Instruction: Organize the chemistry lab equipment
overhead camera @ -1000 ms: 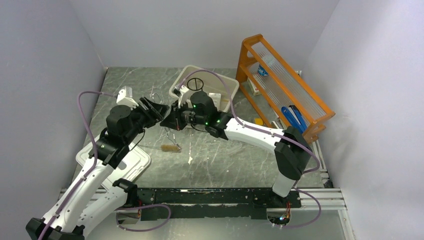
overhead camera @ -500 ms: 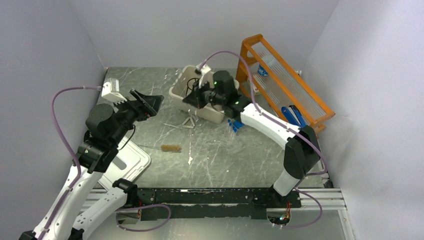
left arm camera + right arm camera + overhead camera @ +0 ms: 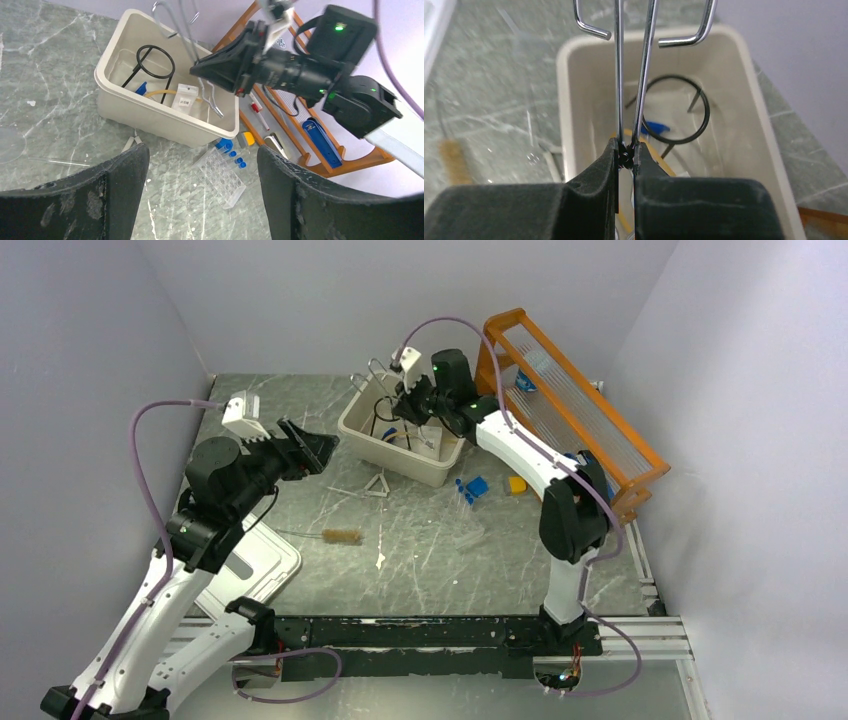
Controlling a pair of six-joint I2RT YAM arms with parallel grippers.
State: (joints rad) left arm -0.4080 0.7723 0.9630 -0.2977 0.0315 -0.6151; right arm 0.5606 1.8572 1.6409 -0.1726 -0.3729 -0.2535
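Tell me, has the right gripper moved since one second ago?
Yes. The right gripper, shut on the metal tongs, went from over the table at the near-left of the beige tub to above it, closer to the orange rack.

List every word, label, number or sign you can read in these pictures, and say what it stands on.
No text is legible in any view.
White packet in the beige tub: dark printed label, too small to read.
Red-and-white item on the orange rack: any print is blurred.
Metal tongs in the right gripper: no marking visible.
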